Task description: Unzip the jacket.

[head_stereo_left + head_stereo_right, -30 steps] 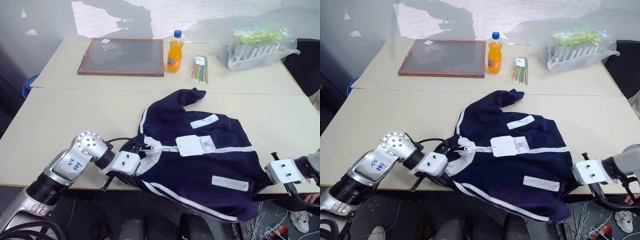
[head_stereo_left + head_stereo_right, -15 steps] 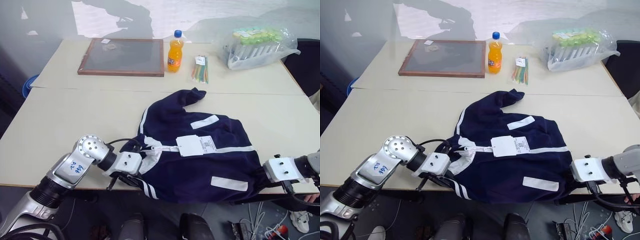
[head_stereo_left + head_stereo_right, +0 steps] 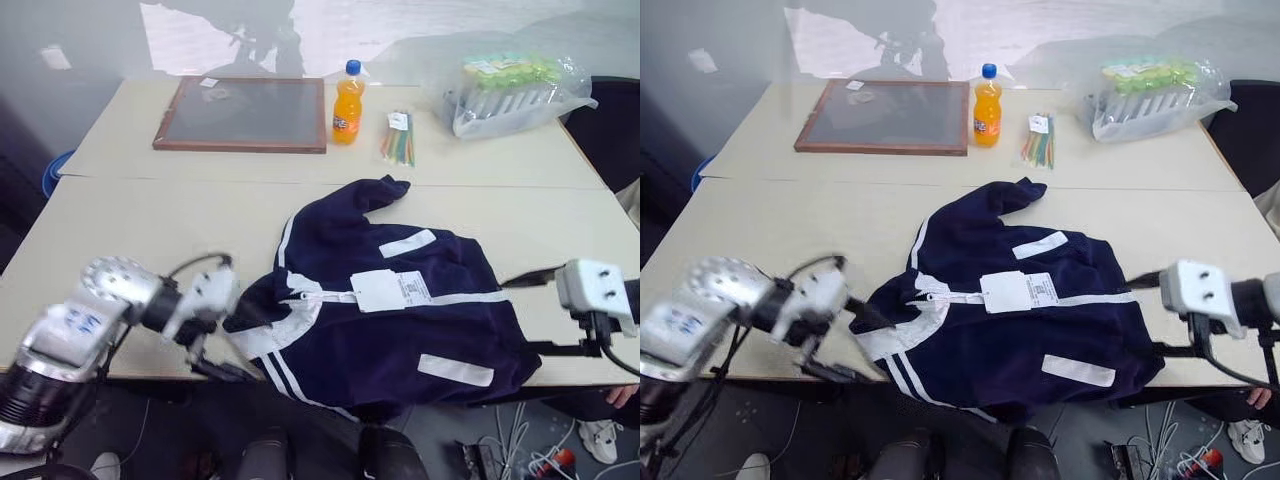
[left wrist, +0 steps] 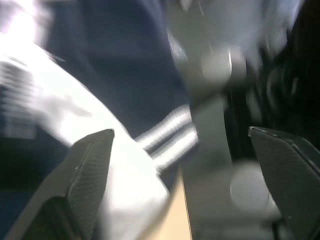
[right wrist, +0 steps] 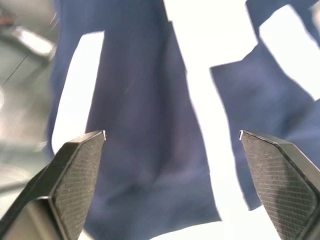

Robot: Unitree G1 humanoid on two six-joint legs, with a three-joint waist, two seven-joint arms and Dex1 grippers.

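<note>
Navy cloth, the jacket point(image 3: 385, 300), lies at the lower middle of the frame on the bench point(image 3: 150, 230), still zipped. The left claw point(image 3: 222, 340) should reach for the zip pull. Both claws, wide open and empty, have let go and lifted; right claw point(image 3: 540, 312) too.

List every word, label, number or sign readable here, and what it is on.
None can be read.
Paper tags on the jacket: print too small.
Orange drink bottle: label too small.
Left arm: blue handwritten marks, blurred.
Tag on the pencil bundle: too small.
</note>
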